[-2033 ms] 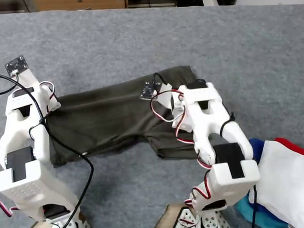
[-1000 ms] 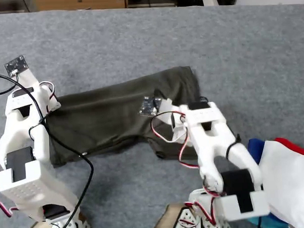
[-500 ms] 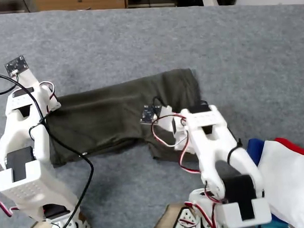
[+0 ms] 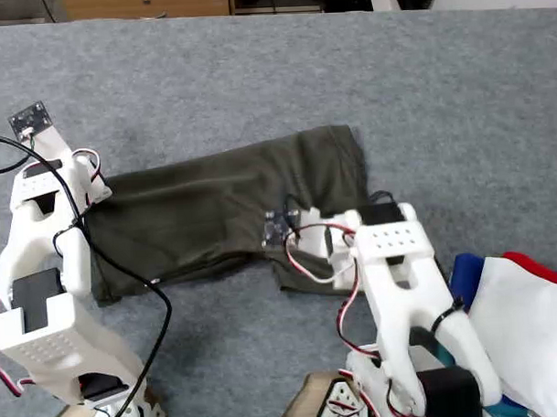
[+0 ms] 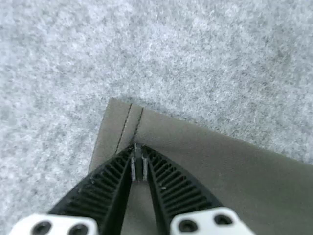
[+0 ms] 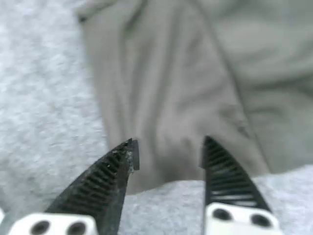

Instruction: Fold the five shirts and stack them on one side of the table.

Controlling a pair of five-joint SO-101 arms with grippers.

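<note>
An olive shirt point(image 4: 223, 201) lies spread across the middle of the grey table. My left gripper point(image 5: 138, 164) is shut on the stitched hem at the shirt's corner point(image 5: 122, 122); in the high view this is the shirt's left end point(image 4: 102, 189). My right gripper point(image 6: 168, 147) stands open just above the shirt's lower right flap point(image 6: 166, 88), with nothing between its fingers. The right arm point(image 4: 394, 250) covers that flap's edge in the high view.
A pile of other shirts, white point(image 4: 530, 332) on top with red point(image 4: 527, 262) and blue point(image 4: 464, 275) beneath, sits at the near right corner. Bare grey felt point(image 4: 255, 72) runs along the far side. A cable point(image 4: 159, 313) loops by the left arm.
The right arm has drawn back across the shirt toward the near edge of the table. The left arm and the shirt's left end have stayed put.
</note>
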